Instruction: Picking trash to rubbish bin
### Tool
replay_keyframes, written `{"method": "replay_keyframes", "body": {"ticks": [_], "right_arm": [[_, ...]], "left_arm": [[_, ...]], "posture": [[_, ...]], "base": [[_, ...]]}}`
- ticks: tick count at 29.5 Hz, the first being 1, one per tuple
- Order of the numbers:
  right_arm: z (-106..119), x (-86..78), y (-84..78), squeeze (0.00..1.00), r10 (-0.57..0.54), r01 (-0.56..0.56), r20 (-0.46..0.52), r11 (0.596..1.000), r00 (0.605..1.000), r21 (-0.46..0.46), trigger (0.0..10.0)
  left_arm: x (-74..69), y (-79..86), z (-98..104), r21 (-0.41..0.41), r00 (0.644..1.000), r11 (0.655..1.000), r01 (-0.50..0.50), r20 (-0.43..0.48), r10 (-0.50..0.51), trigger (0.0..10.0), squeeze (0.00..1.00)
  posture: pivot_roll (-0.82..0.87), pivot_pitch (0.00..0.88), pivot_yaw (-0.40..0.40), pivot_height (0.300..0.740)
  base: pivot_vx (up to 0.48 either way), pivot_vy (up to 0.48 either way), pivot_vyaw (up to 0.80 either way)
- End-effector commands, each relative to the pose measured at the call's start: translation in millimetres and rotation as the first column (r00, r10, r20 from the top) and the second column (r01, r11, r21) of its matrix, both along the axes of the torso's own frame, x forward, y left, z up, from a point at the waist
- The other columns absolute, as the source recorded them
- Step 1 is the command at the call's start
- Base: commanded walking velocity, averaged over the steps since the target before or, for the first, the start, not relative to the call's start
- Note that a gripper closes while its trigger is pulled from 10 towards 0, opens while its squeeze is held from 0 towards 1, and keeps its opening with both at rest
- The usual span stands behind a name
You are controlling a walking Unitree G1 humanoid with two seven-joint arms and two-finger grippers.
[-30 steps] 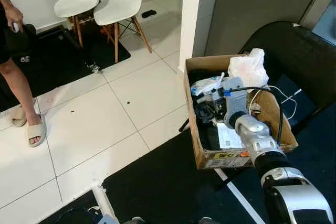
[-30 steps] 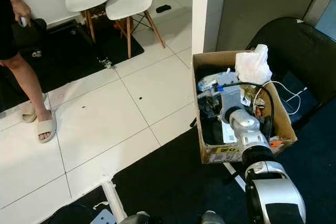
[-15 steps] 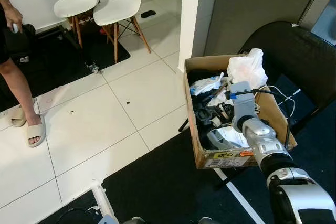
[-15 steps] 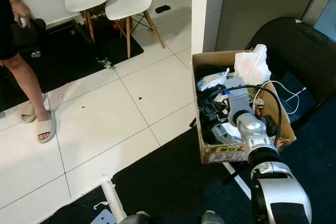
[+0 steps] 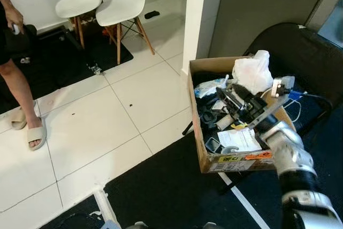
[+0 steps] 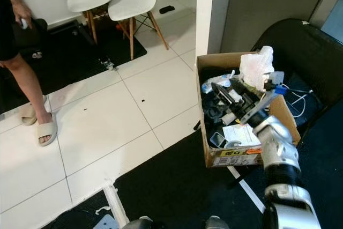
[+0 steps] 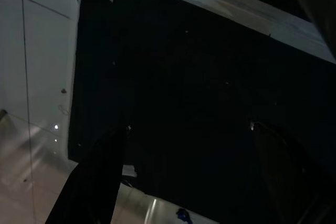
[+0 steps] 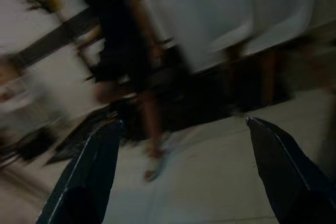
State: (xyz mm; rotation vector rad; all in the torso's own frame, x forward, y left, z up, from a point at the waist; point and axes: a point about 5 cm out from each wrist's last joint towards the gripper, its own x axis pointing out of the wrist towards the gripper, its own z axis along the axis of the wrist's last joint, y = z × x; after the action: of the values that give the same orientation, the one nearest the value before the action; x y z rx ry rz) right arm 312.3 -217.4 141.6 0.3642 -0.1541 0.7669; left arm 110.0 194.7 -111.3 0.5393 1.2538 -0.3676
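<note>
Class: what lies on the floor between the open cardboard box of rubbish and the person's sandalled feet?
Bare white tiled floor, per the eye views, separates cardboard box and feet.

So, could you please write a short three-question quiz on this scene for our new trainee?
1. True or false: the right gripper is above the cardboard box with its jaws open.
2. What stands at the box's far right corner? A) white plastic bag B) red bucket C) green bottle
3. Fill in: the two white chairs stand partly on a black ____.

Key: 1 true. 2 A, the white plastic bag. 3 mat; a person in sandals stands beside it.
</note>
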Motion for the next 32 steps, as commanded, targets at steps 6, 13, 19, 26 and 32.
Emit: {"method": "replay_keyframes", "body": {"ticks": [6,13,19,26,32], "right_arm": [[-22,-18.9,-2.6,0.00,0.060,-0.062,-0.069,0.998,0.996,-0.025,10.0],[-84,-38.7,-42.6,0.00,-0.241,0.178,-0.334,0.962,0.911,-0.207,10.0],[-116,-62.8,-70.3,0.00,-0.433,0.349,-0.481,0.901,0.762,-0.258,10.0],[-179,-112.5,-65.3,0.00,-0.585,0.155,-0.619,0.780,0.524,-0.606,10.0],[-208,-144.5,-59.5,0.00,-0.707,0.060,-0.637,0.683,0.309,-0.728,10.0]], "left_arm": [[-1.9,-6.7,-1,-0.008,0.999,0.999,0.040,-0.023,-0.040,10.0,0.00],[1.0,-1.8,0,0.004,0.999,0.999,0.041,-0.017,-0.041,10.0,0.00],[0.1,-2.1,0,0.003,0.999,0.999,0.042,-0.022,-0.042,10.0,0.00],[-3.0,-3.3,-1,-0.005,0.999,0.999,0.043,-0.029,-0.043,10.0,0.00],[-1.6,-3.1,-1,-0.008,0.999,0.999,0.042,-0.021,-0.042,10.0,0.00]], "posture": [[-0.05,0.097,0.057,0.740],[-0.05,0.094,0.066,0.740],[-0.05,0.094,0.066,0.740],[-0.04,0.100,0.063,0.740],[-0.04,0.100,0.066,0.740]], "base": [[-0.284,0.000,0.00],[-0.289,0.000,0.00],[-0.289,0.000,0.00],[-0.240,0.000,0.00],[0.000,0.000,0.39]]}}
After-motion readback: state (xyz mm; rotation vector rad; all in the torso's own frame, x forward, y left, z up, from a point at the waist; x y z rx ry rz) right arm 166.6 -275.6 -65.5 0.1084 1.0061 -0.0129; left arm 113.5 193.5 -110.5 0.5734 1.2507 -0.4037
